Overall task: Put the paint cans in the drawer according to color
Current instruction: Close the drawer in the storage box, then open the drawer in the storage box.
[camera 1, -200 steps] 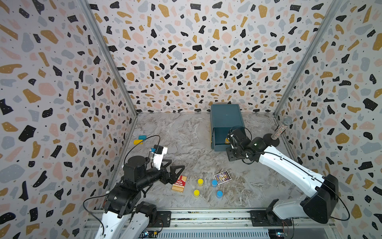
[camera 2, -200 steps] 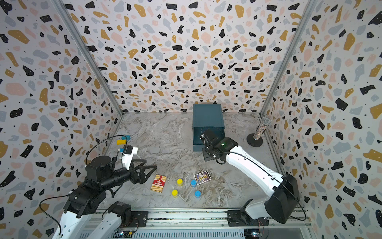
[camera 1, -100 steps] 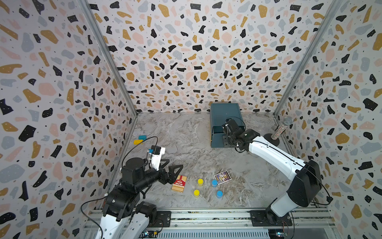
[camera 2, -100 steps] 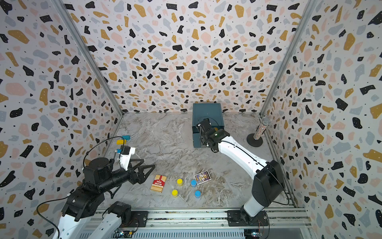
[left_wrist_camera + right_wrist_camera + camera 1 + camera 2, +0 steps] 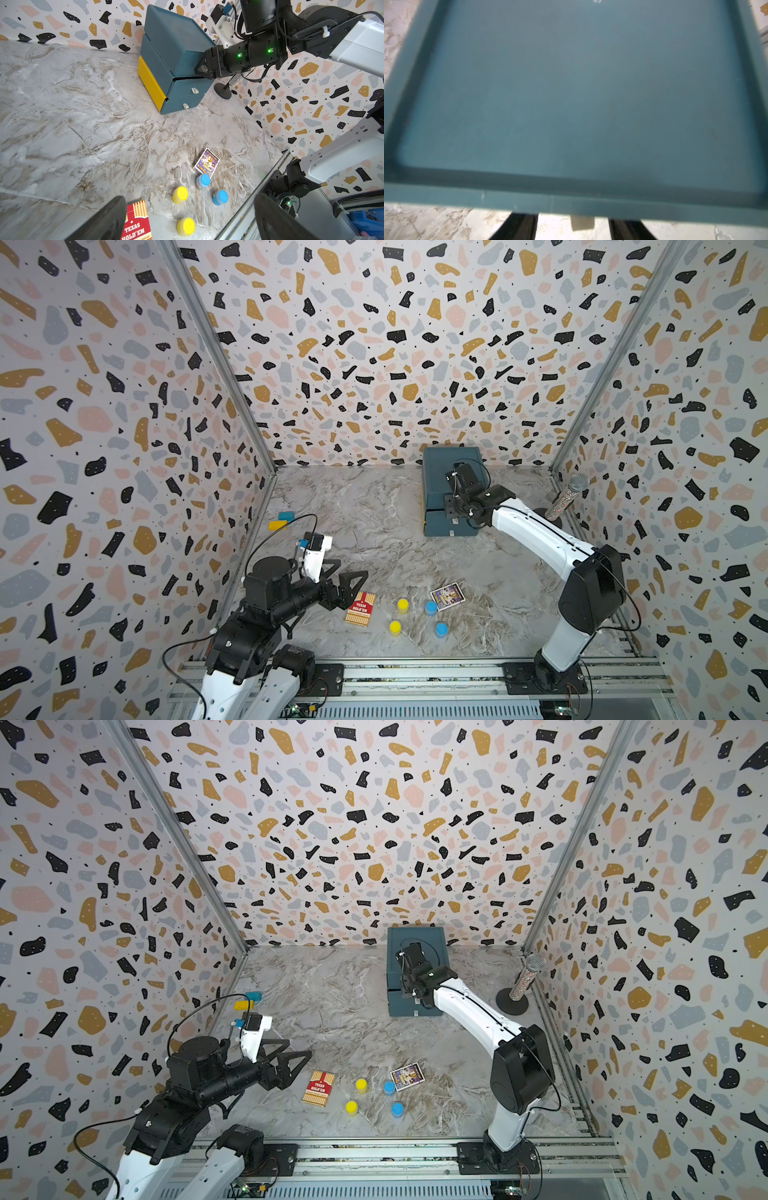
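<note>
My right gripper (image 5: 574,232) is up against the top drawer front of the chest (image 5: 440,466). The chest stands at the far side of the table (image 5: 353,506), right of centre and close to the back wall. In the right wrist view the gripper's two dark fingers (image 5: 519,227) stand apart with the pale pull tab (image 5: 582,223) between them. There is a gap on either side of the tab, so I read the jaws as partly open and gripping nothing. The left wrist view shows the two lower fronts below the gripper, each with its own tab, and a yellow panel (image 5: 150,81) low on the chest's left side. My left gripper (image 5: 352,568) hangs above the near left of the table, jaws wide open and empty, just beside a red card box (image 5: 360,608). The cans I can see sit together at the near middle, well apart from the chest. A yellow can (image 5: 402,605) has a second yellow can (image 5: 395,627) nearer me. To their right, a blue can (image 5: 431,607) has a second blue can (image 5: 441,629) nearer me. The farther blue can sits just beside a purple card pack (image 5: 447,596); I cannot tell whether they touch. A mic (image 5: 567,497) stands upright at the far right. A yellow block (image 5: 277,525) and a blue block (image 5: 286,515) lie by the left wall.
</note>
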